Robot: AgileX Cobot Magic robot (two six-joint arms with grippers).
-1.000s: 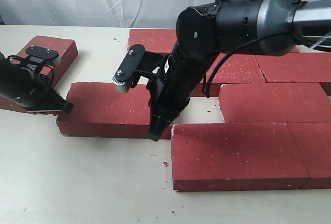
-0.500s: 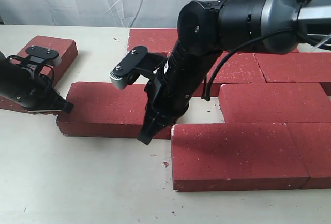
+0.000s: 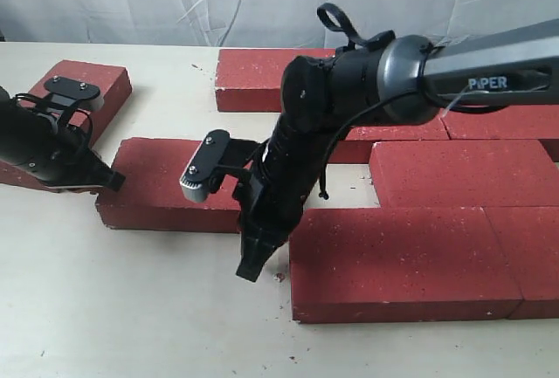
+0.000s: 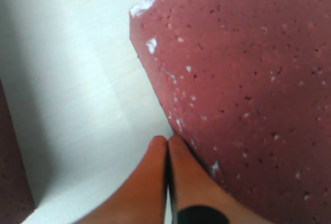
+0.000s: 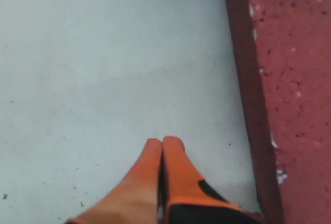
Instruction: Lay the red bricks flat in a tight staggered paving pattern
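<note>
The loose brick (image 3: 153, 177) lay flat at nine o'clock of the paved bricks (image 3: 393, 260), apart from the middle-row brick (image 3: 463, 173) it seemingly had to meet. Its three o'clock end was hidden behind the right arm. The left gripper (image 3: 112, 182), fingers pinched together on nothing, sat at the brick's nine o'clock end, seemingly touching it. The right gripper (image 3: 249, 269), likewise closed and empty, pointed down at the table (image 3: 131, 308) by the brick's five o'clock corner. A good shove would press low and centred on that end face, slowly toward three o'clock. The right fingertips could fence the six o'clock side so the brick neither yawed nor snagged the front-row corner.
</note>
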